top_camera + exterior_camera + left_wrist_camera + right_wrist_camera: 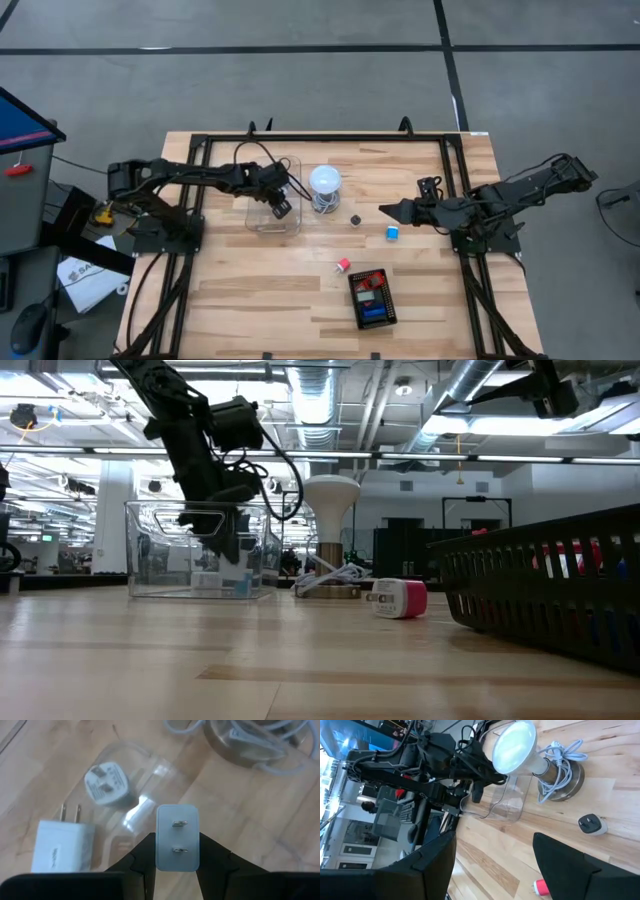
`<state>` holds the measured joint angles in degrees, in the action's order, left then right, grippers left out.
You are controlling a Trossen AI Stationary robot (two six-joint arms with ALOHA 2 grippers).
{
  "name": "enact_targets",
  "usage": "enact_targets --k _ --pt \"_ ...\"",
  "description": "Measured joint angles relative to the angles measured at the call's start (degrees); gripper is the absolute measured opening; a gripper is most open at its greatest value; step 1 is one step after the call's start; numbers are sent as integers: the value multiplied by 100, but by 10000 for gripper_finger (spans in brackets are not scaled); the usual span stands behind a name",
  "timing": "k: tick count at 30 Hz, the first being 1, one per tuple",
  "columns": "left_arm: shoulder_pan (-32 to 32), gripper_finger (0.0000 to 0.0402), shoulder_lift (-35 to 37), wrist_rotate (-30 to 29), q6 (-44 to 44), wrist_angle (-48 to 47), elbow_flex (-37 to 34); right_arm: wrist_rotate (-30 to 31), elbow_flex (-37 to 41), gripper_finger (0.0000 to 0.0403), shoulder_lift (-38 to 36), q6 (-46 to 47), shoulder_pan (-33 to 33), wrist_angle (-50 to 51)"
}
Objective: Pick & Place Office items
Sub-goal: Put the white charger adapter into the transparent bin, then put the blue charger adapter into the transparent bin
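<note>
The light wooden surface [250,290] holds a clear plastic box [272,215] at about 10 o'clock from its middle. The left end effector [281,207] hangs over that box, squeezed tight on a small white plug block [177,837]. The right end effector [384,211] waits at 3 o'clock, fingers apart. A little blue block [393,232] lies just beside it, a red one [343,265] near the black tray [358,307].

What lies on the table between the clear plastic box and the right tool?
In the high view, a white-shaded desk lamp and a small black plug lie between the clear plastic box and the right tool.
</note>
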<state>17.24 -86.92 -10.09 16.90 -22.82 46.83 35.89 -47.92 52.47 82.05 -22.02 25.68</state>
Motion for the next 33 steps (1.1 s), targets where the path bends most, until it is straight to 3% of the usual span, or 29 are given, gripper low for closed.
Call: enact_targets --k 8,14,18,25,28,33 --pt "64 96 10 -4 0 -8 0 -3 0 256 0 -46 -4 1" --pt "63 225 69 -94 -11 -28 0 -3 0 256 0 -75 -7 1" --pt "63 267 403 -96 -138 -105 0 -11 0 256 0 -108 -7 32" --pt "-39 243 1840 157 -139 -450 2 -363 0 256 49 -335 9 216" --pt "-217 227 2557 288 138 -573 0 -502 -8 256 139 284 115 776" --pt "-845 212 3577 983 390 -266 2 -921 -4 256 498 1573 155 1879"
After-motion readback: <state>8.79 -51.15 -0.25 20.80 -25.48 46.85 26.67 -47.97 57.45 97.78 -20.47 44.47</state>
